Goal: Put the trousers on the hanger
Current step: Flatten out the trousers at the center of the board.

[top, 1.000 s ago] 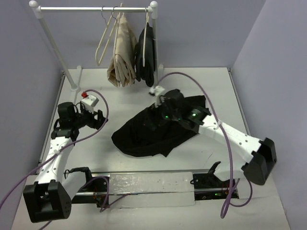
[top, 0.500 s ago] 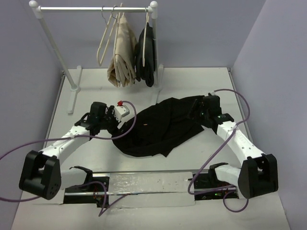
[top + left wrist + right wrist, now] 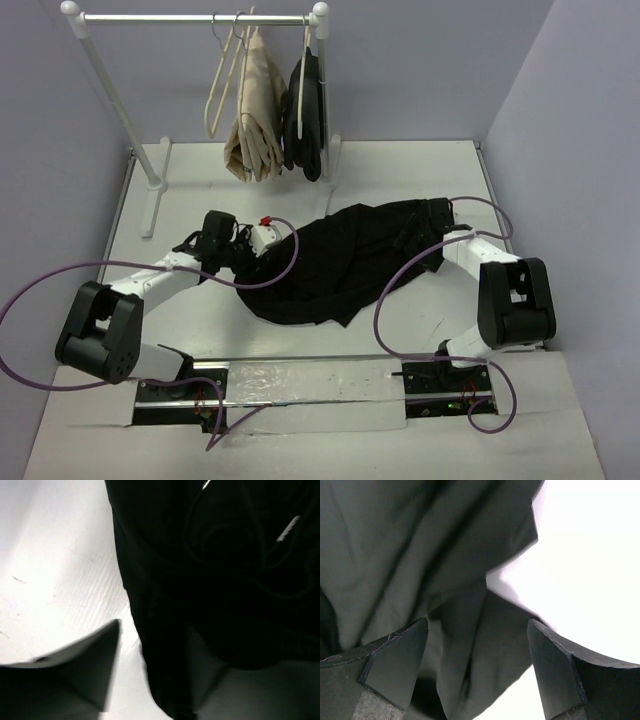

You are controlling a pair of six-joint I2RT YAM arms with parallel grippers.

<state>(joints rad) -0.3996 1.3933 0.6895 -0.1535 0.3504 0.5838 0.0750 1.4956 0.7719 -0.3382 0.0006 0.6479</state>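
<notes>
Reaching low over the table (image 3: 180, 200), both arms stood at opposite ends of the black trousers (image 3: 350, 262), which lay crumpled in a heap mid-table, well apart from the bare white hanger (image 3: 213, 95) hooked on the rail (image 3: 190, 18) at the far edge. The left gripper (image 3: 263, 264) sat at the heap's left border; its wrist view showed the fingers spread, with a dark fold of cloth running between them and nothing pinched. The right gripper (image 3: 433, 216) sat at the far right corner, its fingers likewise wide apart over folds near the hem or waistband, which of the two could not be told. The step in hand looked like the first grasp, a taking hold of the garment at two ends before any lift. Next, each jaw would probably need to close on a firm fold, then both arms raise and stretch the limp cloth so it could be draped. Beige trousers (image 3: 255, 115) and a smaller black garment (image 3: 305, 110) hung beside the free hanger.
</notes>
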